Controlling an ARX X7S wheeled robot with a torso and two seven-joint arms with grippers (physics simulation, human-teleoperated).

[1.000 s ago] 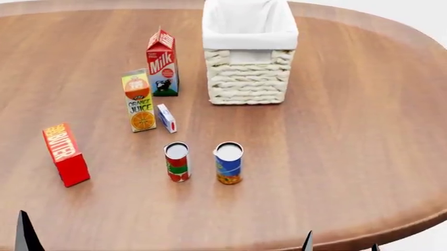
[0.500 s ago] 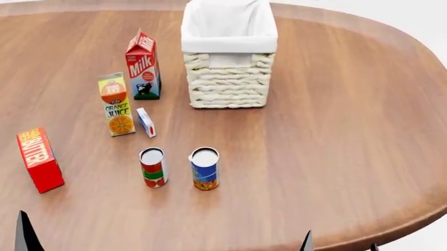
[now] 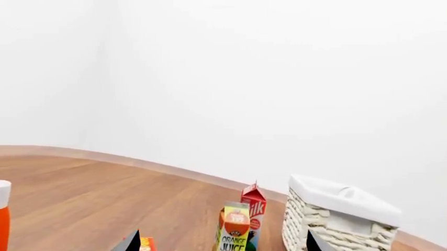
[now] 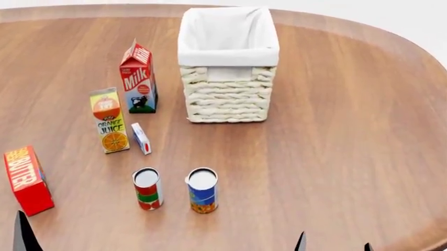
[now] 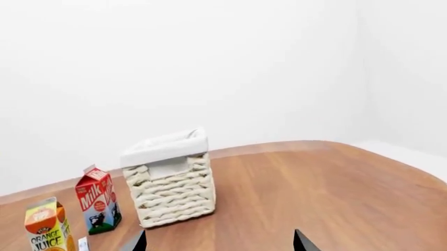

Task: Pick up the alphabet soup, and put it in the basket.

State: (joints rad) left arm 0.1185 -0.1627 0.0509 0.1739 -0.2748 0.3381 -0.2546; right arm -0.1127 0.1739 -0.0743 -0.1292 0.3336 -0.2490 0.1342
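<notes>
The alphabet soup, a blue-labelled can with a silver-white top, stands upright on the wooden table near its front, and neither wrist view shows it. The cream wicker basket with a white lining stands behind it, and also shows as the basket and the basket. My left gripper is open with nothing between its tips; only one fingertip shows in the head view. My right gripper is open too, low and to the right of the soup, and also shows as the right gripper.
A red-and-green can stands just left of the soup. Further left and behind are a small box, an orange juice carton, a milk carton and a red butter box. The table's edge curves off at the right.
The head view has shifted: all things on the table now show further left and lower in the frame. They keep their places relative to each other. The fingertips stay at the bottom edge.
</notes>
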